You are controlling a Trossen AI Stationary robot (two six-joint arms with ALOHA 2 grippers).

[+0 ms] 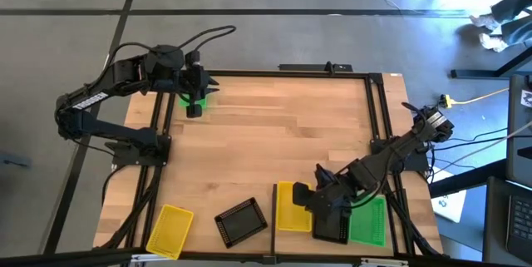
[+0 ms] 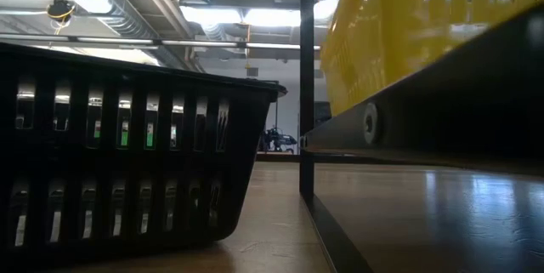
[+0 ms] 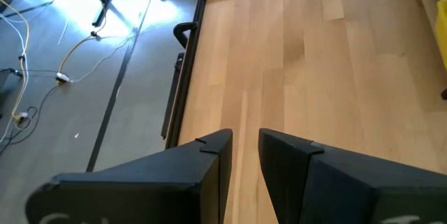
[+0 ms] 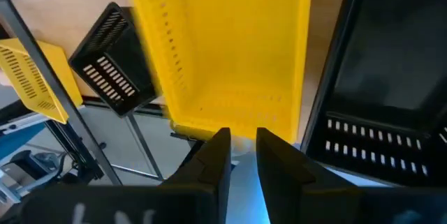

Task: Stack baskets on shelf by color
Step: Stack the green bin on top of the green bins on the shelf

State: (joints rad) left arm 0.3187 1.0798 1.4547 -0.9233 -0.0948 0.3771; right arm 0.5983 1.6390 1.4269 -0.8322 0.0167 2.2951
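Note:
A yellow basket stands on the shelf at the near right, next to a black basket and a green basket. My right gripper slants down at the yellow basket and is slightly open above one end wall. My left gripper waits above the table's far left corner, a narrow gap between its fingers and nothing in it. My right gripper has the rim of the yellow basket's short end wall just beyond its two fingertips, and nothing between them. The fingers slant down towards it. The basket lies with its open side up on the shelf.
A second yellow basket and a second black basket lie loose on the table near its front edge, left of the shelf. A black frame runs round the tabletop. The table's middle is bare wood.

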